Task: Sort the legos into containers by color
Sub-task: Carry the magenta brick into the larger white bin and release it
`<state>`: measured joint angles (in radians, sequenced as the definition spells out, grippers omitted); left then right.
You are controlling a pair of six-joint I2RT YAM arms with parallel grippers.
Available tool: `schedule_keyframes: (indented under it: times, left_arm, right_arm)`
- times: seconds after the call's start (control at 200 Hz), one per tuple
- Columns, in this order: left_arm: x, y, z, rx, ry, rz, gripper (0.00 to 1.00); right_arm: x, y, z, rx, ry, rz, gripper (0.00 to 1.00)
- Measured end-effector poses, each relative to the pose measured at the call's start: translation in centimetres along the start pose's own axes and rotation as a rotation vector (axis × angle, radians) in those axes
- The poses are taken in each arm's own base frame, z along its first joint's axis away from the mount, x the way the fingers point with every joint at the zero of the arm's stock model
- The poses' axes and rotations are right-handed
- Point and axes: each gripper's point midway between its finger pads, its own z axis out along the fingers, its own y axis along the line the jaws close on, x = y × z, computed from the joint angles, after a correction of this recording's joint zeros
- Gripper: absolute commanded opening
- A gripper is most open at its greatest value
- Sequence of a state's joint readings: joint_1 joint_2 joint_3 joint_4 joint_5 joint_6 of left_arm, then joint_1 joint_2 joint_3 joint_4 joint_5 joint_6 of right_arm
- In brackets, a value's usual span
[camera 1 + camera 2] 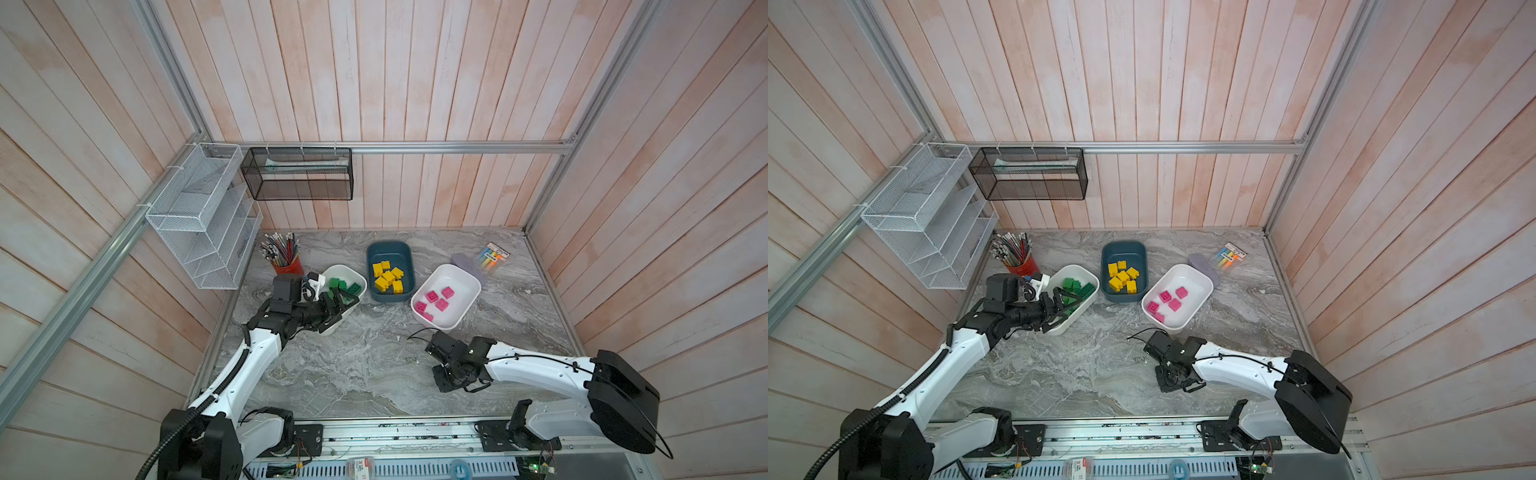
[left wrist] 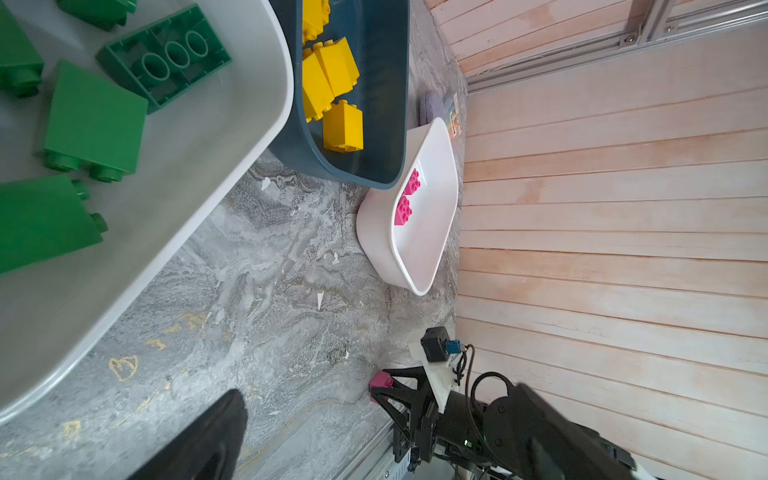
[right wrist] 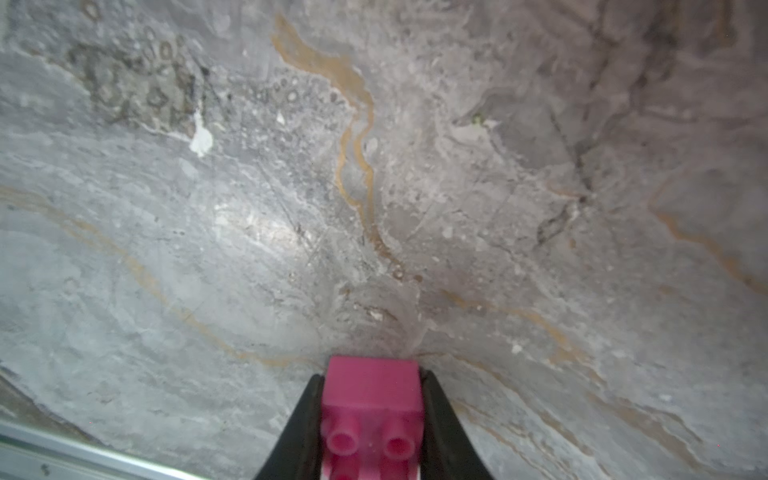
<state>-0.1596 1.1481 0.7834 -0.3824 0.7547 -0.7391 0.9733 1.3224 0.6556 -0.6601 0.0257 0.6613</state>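
Right now the right gripper [image 3: 372, 376] is clamping a pink brick [image 3: 372, 392] between its two black fingers, one pressing on each side, studs pointing back toward the wrist. It is working low over the marble surface [image 1: 353, 365], close to the edge by the arm bases and right of the middle. Whether the brick is touching the surface, I cannot tell. In both top views the gripper's own body is hiding the brick, while the left wrist view is showing it at the fingertips [image 2: 376, 392].

The left gripper [image 1: 338, 305] is hovering over the near end of the left tub [image 1: 340, 271], its jaws standing wide apart and gripping nothing. This white tub is sitting left of the middle, and green bricks [image 2: 93, 120] are lying in it, one of them a longer brick turned hollow side up.

Next to it, toward the back edge at the middle, the teal tub [image 1: 388, 247] is holding yellow bricks [image 1: 388, 278]. Further right, the right tub [image 1: 461, 282], also white, is holding more pink bricks [image 1: 436, 300].

A pencil cup [image 1: 286, 266] is standing in the back left corner, and a marker pack [image 1: 494, 257] is lying near the back right corner.
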Motion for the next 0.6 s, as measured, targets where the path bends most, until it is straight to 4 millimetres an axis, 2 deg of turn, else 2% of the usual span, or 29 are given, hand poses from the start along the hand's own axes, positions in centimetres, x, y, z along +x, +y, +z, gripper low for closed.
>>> schedule_keyframes:
  times: [0.06, 0.125, 0.27, 0.33, 0.4, 0.5, 0.6]
  left_arm:
    - [0.0, 0.0, 0.0, 0.000, 0.000, -0.003, 1.00]
    - [0.1, 0.0, 0.0, -0.002, 0.003, -0.010, 1.00]
    - [0.4, 0.1, -0.1, -0.006, 0.013, -0.019, 1.00]
    - [0.5, 0.1, -0.1, -0.007, 0.014, -0.019, 1.00]
    - [0.4, 0.1, -0.2, -0.007, 0.014, -0.020, 1.00]
    - [0.2, -0.2, -0.3, -0.006, 0.010, -0.015, 1.00]
    - [-0.4, -0.9, -0.5, -0.002, -0.003, 0.003, 1.00]
  right_arm:
    - [-0.6, 0.0, -0.5, -0.005, -0.011, 0.003, 0.22]
    - [-2.6, 0.2, -1.8, -0.025, -0.055, 0.019, 0.21]
    - [-10.1, 0.2, -7.0, -0.091, -0.253, 0.069, 0.21]
    - [-13.0, -0.4, -9.2, -0.107, -0.338, 0.084, 0.21]
    - [-15.8, -1.9, -10.8, -0.103, -0.411, 0.099, 0.21]
    - [-18.8, -4.1, -11.0, -0.062, -0.444, 0.106, 0.22]
    - [-20.9, -6.2, -9.4, -0.018, -0.427, 0.101, 0.22]
